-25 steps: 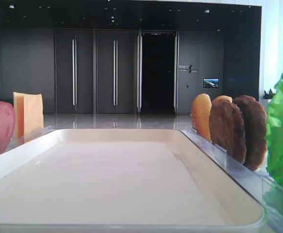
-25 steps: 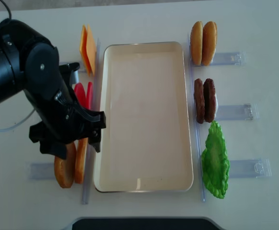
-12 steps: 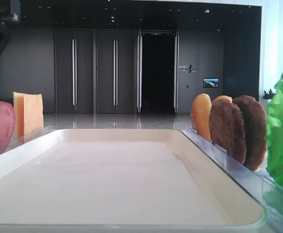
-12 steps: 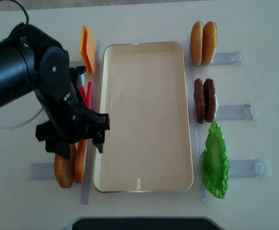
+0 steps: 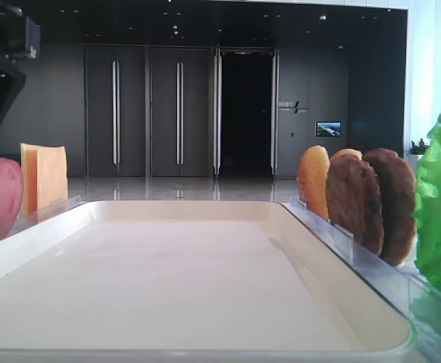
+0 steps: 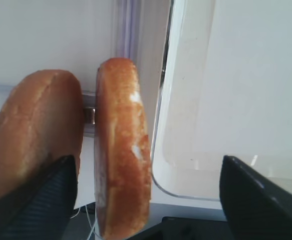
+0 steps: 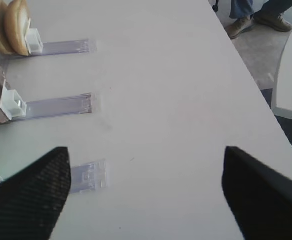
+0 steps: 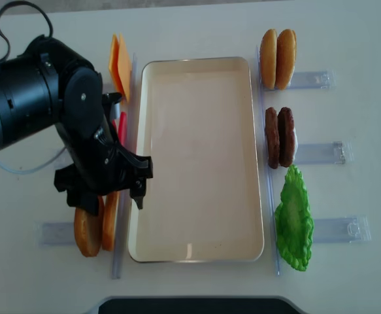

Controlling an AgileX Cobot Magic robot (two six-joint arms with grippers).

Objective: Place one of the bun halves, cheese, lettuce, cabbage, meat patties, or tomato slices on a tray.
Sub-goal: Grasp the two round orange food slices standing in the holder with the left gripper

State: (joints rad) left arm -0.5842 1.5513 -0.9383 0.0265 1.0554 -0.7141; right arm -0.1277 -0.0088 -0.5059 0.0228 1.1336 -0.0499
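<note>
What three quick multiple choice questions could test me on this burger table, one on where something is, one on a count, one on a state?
1. Where does the lettuce stand?
A. On the tray
B. Right of the tray, nearest the camera's edge
C. Left of the tray, by the cheese

2. How many meat patties stand in the rack right of the tray?
A. One
B. Two
C. Four

3. What is the left claw doing?
A. Open above the left bun halves, holding nothing
B. Shut on a tomato slice
C. Resting inside the tray

Key: 1 B, the green leaf sits beyond the right rim of the tray, below the patties. 2 B, two dark discs stand side by side. 3 A, the left wrist view shows both fingers spread wide with the bun halves between and below them, untouched.
</note>
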